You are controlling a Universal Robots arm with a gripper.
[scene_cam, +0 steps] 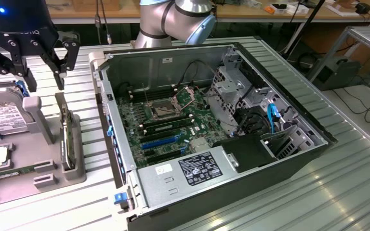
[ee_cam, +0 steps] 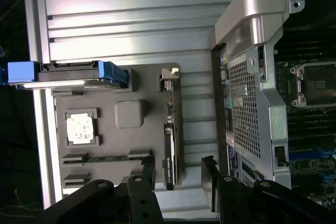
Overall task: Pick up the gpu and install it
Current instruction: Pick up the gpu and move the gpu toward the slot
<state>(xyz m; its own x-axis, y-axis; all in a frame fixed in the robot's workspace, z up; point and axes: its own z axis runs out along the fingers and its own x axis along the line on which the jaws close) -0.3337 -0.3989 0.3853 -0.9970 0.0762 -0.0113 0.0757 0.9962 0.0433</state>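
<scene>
Above the grey holder tray, the gripper hangs, fingers spread wide, empty. The gpu stands on edge below, between them. A clean grasp likely needs its thin body centred.

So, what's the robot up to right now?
Gripper open, empty, above the parts tray. Gpu on edge in its tray slot, untouched. Nothing between them.
</scene>
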